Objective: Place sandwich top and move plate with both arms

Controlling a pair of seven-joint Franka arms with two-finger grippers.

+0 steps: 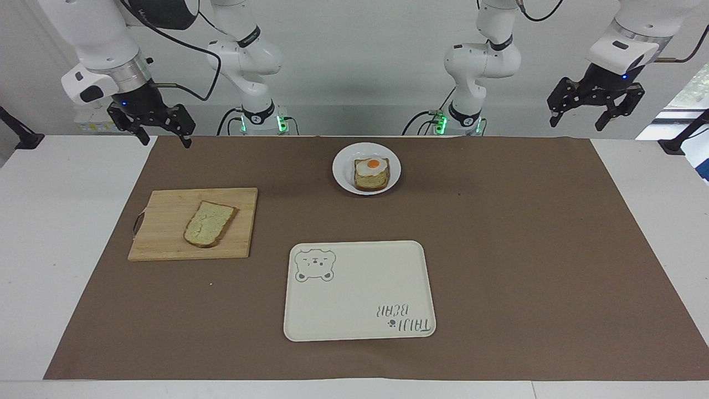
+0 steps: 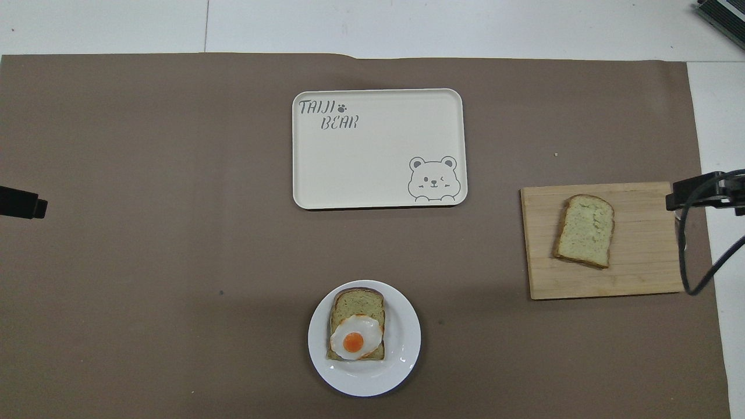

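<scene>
The sandwich top, a plain bread slice, lies flat on a wooden cutting board toward the right arm's end of the table. The small white plate sits near the robots at mid-table and carries a bread slice topped with a fried egg. My right gripper hangs open and empty over the mat's edge, above and beside the board. My left gripper waits open and empty, raised over the table's other end.
A cream rectangular bear-print tray lies at mid-table, farther from the robots than the plate. A brown mat covers most of the white table. A black cable hangs by the right gripper beside the board.
</scene>
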